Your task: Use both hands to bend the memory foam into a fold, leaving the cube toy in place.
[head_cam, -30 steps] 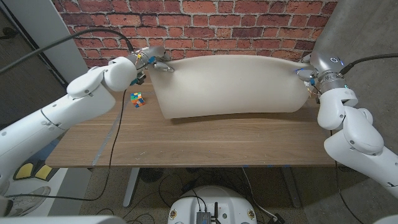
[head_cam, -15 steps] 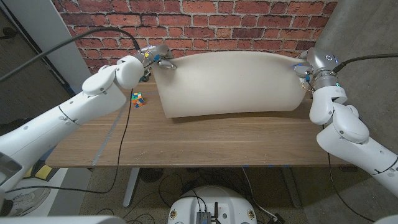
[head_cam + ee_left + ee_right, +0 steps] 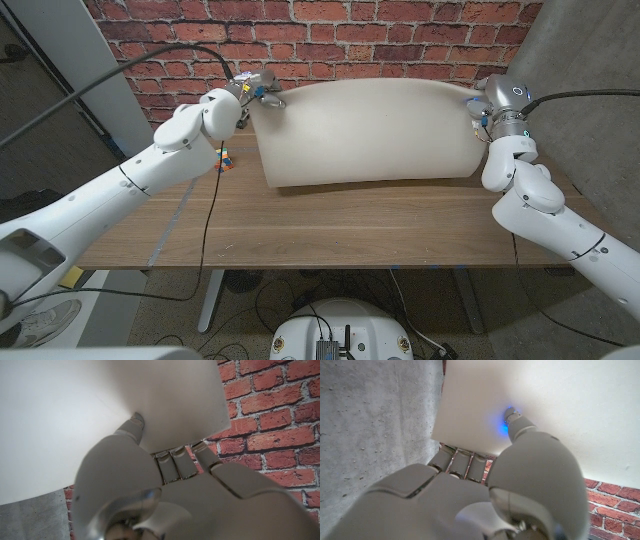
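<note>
A cream memory foam sheet (image 3: 365, 135) is lifted at its far edge and arches up over the table, its near edge still on the wood. My left hand (image 3: 257, 90) grips the far left corner, thumb on one face and fingers behind the foam (image 3: 65, 415). My right hand (image 3: 480, 108) grips the far right corner the same way, thumb pressed into the foam (image 3: 530, 395). The multicoloured cube toy (image 3: 224, 160) sits on the table left of the foam, partly hidden behind my left forearm.
A red brick wall (image 3: 330, 45) stands close behind the wooden table (image 3: 330, 225). A grey concrete pillar (image 3: 590, 60) rises at the right. Black cables run along my left arm and over the table's left part.
Both hands have brought the foam's far corners closer together, and its right end has drawn in slightly. The left arm has swung over the cube toy, which has stayed in place.
</note>
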`<action>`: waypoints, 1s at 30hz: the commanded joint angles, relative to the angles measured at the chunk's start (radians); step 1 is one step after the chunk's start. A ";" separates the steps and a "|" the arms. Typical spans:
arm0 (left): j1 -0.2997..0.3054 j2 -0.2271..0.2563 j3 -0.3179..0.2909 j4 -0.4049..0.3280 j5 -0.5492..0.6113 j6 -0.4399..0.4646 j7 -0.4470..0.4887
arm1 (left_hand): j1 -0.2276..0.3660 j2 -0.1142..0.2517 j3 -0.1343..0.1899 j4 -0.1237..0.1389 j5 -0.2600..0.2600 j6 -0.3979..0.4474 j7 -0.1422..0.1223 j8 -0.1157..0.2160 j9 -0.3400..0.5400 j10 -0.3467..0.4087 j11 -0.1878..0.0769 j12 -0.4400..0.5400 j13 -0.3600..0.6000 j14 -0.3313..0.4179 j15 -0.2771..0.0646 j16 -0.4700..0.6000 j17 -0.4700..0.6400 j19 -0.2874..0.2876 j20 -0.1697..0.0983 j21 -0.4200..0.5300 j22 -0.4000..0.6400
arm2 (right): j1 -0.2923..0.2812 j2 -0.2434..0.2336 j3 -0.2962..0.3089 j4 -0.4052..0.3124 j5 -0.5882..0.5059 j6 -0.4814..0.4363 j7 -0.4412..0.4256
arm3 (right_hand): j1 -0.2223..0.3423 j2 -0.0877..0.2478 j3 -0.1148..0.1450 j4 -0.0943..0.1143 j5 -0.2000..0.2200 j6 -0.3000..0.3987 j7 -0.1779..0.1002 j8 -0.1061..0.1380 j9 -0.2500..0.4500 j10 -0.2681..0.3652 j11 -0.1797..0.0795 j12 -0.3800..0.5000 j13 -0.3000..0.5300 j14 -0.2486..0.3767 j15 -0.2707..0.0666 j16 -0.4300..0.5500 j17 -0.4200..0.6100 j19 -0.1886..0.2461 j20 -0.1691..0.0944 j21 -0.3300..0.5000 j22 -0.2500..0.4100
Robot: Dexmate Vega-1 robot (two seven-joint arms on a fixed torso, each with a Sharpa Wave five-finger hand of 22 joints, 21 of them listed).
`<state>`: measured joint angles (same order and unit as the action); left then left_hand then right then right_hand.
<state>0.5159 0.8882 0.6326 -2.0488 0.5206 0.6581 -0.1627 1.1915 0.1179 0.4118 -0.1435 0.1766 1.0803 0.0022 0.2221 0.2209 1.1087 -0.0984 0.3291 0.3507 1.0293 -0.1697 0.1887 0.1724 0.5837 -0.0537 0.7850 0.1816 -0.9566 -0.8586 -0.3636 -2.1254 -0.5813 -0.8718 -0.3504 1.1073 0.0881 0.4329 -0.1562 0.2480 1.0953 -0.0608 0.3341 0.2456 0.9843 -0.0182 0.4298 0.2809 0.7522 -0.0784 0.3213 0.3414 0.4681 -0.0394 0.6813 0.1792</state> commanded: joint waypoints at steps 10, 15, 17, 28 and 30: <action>-0.050 -0.160 0.080 0.209 0.070 0.004 0.153 | 0.010 -0.003 0.028 -0.017 0.003 0.024 0.021 0.005 0.003 0.072 -0.060 0.003 0.004 0.013 -0.056 0.001 0.000 0.004 -0.081 0.009 0.001 | 0.196 0.151 -0.173 0.310 -0.025 0.073 -0.258 | 0.000 0.010 0.002 0.000 0.010 0.054 0.041 0.002 0.001 0.006 -0.009 0.003 0.003 0.007 -0.139 -0.005 0.006 0.000 -0.009 0.004 0.001; -0.061 -0.190 0.097 0.247 0.074 0.010 0.179 | 0.008 -0.004 0.028 -0.016 0.002 0.023 0.018 0.003 0.003 0.074 -0.057 0.002 0.004 0.013 -0.054 0.000 -0.001 0.003 -0.082 0.010 0.000 | 0.224 0.164 -0.202 0.357 -0.032 0.090 -0.280 | -0.001 0.010 0.002 0.001 0.010 0.053 0.040 0.001 0.001 0.005 -0.013 0.001 0.001 0.007 -0.138 -0.006 0.007 0.000 -0.010 0.004 0.001; -0.068 -0.200 0.109 0.261 0.081 0.014 0.186 | 0.008 -0.004 0.029 -0.016 0.002 0.022 0.018 0.002 0.004 0.075 -0.057 0.001 0.003 0.013 -0.054 0.000 -0.001 0.004 -0.083 0.011 0.000 | 0.235 0.169 -0.216 0.374 -0.039 0.090 -0.286 | -0.001 0.008 0.000 0.001 0.010 0.052 0.042 0.000 0.000 0.006 -0.013 0.000 0.001 0.006 -0.138 -0.007 0.008 0.000 -0.010 0.004 0.001; -0.108 -0.255 0.168 0.348 0.105 0.003 0.213 | 0.007 -0.006 0.032 -0.016 0.002 0.026 0.020 0.002 0.003 0.079 -0.058 -0.001 0.002 0.015 -0.055 -0.001 -0.001 0.002 -0.087 0.013 0.000 | 0.268 0.196 -0.253 0.459 -0.037 0.111 -0.324 | -0.003 0.008 -0.002 0.002 0.011 0.052 0.037 -0.002 -0.003 0.006 -0.016 -0.003 -0.002 0.006 -0.139 -0.008 0.010 -0.001 -0.010 0.004 0.001; -0.118 -0.266 0.181 0.365 0.115 0.006 0.217 | 0.006 -0.007 0.032 -0.016 0.002 0.027 0.019 0.002 0.003 0.078 -0.059 -0.002 0.002 0.014 -0.054 -0.001 -0.002 0.001 -0.087 0.013 0.000 | 0.274 0.202 -0.258 0.471 -0.038 0.110 -0.331 | -0.004 0.008 -0.002 0.003 0.011 0.053 0.037 -0.002 -0.004 0.005 -0.017 -0.004 -0.003 0.005 -0.137 -0.010 0.010 -0.002 -0.009 0.004 0.001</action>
<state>0.4381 0.6848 0.7549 -1.7742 0.6068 0.6682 0.0207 1.1855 0.1118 0.4238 -0.1468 0.1747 1.0840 0.0059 0.2185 0.2205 1.1178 -0.0962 0.3226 0.3498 1.0327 -0.1661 0.1887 0.1674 0.5837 -0.0537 0.7927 0.1818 -0.7242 -0.6904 -0.5800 -1.7423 -0.6160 -0.7816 -0.6305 1.1071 0.0879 0.4328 -0.1563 0.2516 1.0988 -0.0643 0.3313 0.2412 0.9877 -0.0325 0.4297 0.2783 0.7521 -0.0785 0.3141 0.3500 0.4681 -0.0392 0.6813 0.1791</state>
